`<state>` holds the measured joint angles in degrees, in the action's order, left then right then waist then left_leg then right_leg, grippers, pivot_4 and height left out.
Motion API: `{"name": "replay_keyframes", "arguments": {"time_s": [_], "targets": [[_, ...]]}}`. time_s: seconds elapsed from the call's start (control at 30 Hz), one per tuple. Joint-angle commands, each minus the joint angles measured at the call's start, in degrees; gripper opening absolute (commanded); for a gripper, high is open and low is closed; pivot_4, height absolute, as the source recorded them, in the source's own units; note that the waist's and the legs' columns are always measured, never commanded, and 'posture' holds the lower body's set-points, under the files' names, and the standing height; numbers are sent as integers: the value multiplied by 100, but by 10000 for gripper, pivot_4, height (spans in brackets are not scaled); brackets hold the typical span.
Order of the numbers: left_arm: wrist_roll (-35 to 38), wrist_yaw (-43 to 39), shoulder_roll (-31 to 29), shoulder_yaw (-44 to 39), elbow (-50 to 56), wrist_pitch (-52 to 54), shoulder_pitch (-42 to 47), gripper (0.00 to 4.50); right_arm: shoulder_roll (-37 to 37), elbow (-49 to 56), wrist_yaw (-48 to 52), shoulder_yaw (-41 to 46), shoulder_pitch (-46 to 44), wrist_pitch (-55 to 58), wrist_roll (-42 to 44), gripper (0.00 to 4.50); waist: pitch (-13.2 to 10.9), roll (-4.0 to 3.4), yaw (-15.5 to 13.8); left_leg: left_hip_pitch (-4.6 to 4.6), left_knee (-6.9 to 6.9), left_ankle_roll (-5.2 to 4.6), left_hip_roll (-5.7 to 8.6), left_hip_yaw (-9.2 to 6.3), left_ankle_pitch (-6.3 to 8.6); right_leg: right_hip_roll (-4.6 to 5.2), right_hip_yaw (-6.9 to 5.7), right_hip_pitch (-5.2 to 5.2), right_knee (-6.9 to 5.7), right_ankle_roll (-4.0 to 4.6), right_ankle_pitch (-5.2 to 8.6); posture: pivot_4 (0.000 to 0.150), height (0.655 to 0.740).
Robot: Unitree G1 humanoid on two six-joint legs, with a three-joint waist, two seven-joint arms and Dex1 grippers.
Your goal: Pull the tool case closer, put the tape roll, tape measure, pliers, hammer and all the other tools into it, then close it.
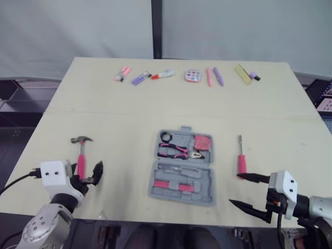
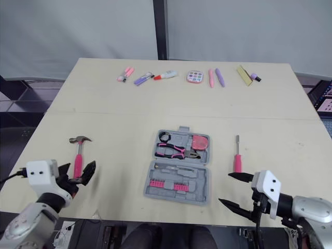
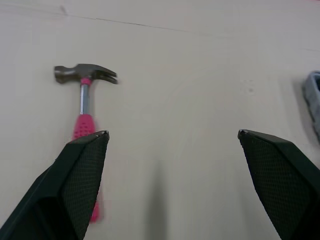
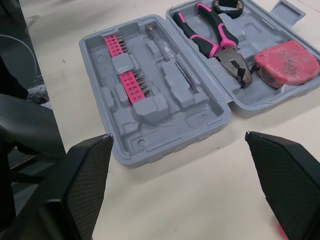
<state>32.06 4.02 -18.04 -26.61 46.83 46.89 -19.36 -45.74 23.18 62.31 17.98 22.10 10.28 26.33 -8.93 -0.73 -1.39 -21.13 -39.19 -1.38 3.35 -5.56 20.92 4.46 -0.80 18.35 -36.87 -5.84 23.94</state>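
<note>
Tabletop (image 1: 129, 119): pale beige, rectangular, with a seam running across it from the left edge to the right.

Grey plastic tool case (image 1: 203, 176): lies open and flat, midway between the left and right edges, closer to the near edge than to the far one.
- Far half holds a small black tape roll (image 4: 228, 15), pliers with pink-and-black handles (image 4: 225, 47) and a pink tape measure (image 4: 287, 62); the pliers lie on the near side of the other two.
- Near half holds two strips of pink bits (image 4: 125, 75) and a slim grey driver (image 4: 165, 47) seated in a moulded slot.

Claw hammer with pink grip and steel head (image 1: 81, 155): lies on the tabletop toward the near left corner, well apart from the case; head points to the far edge.

Screwdriver with pink handle (image 1: 241, 158): lies on the tabletop near the case, on the right-edge side; blade points to the far edge.

Row of small pink and purple pens and oddments (image 1: 213, 77): along the far edge.

Left gripper (image 3: 172, 134): spread wide and empty; sits at the grip end of the hammer; contact with it cannot be told.

Right gripper (image 1: 248, 192): spread wide and empty; at the near edge toward the right corner, with one finger just beside the butt of the screwdriver handle.
</note>
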Motion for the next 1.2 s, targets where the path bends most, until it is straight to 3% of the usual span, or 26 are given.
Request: {"name": "replay_keyframes", "arguments": {"time_s": [0.03,0.23,0.43,1.2], "targets": [[-166,172,-234,-255,-108,241,354,44364,-67,4,93,118,-18,3,117,45000,0,0,-2,-1,0,0,0,0,0,0,0,1,0,0,0,1500,7134],[-510,410,-768,-139,-1041,985,1740,44364,-49,38,60,105,-110,4,128,45000,2,2,-6,0,-2,1,3,-3,0,1,0,4,-8,0,0,1500,7134],[-998,536,-837,160,-1992,1284,2587,44364,-21,217,14,24,-361,78,299,45000,1,2,15,1,0,2,3,-1,-1,1,-5,10,-20,0,0,1500,7134],[-1702,-333,-807,507,-4103,293,3167,44364,-43,548,-6,64,-535,302,511,45000,3,8,3,3,-3,2,7,-7,-1,8,-10,25,-58,0,0,1500,7134]]}}
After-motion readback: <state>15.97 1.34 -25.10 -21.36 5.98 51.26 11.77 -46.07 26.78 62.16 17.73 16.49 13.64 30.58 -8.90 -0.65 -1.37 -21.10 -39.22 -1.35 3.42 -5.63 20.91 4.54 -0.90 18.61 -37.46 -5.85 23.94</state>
